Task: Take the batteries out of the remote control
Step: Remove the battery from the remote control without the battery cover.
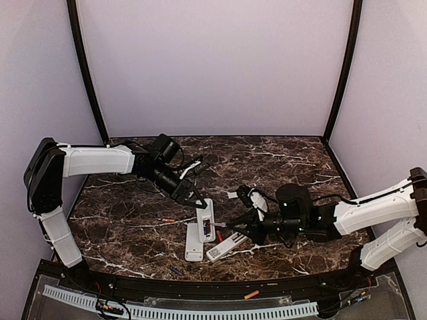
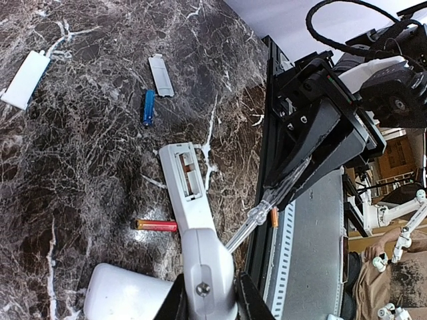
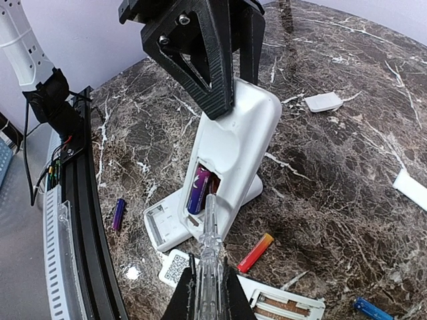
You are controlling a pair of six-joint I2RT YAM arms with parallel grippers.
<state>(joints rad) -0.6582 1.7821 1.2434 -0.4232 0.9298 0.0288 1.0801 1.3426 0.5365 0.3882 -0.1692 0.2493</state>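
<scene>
Pressed together at the bottom of the right wrist view, the right end effector (image 3: 208, 288) pinches a clear stick (image 3: 210, 230) between its 2 fingers, so that the stick runs straight ahead like a pick. The stick's tip sits at the open battery bay of the white remote (image 3: 237, 140), touching or just short of the purple cell (image 3: 198, 190) lodged there. A red sliver beside that cell may be another, though I cannot tell. A slim point suits this job, I judge, because the fingers look too broad to enter the bay.

At the remote's upper end, the left end effector (image 3: 230, 87) is closed on it from above. It holds the remote tilted with the bay facing the stick. The remote's lower end hangs in the air above the flat remote (image 3: 163, 227), whose own bay looks bare. Only the left end effector's hold steadies it against a prying push.

Around the white remote, 4 cells lie loose on the counter (image 3: 347, 153):
- a red-orange cell (image 3: 257, 253) just beyond its lower end
- a loose purple cell (image 3: 118, 215) to its left, near the counter edge
- a blue cell (image 3: 370, 308) well off to its lower right
- an orange cell over on the left arm's side

A labelled remote (image 3: 280, 305) lies just beyond the red-orange cell, and 2 white covers (image 3: 323, 101) sit apart to the white remote's right. The unloading looks partly done, with this remote's cells not yet out.
</scene>
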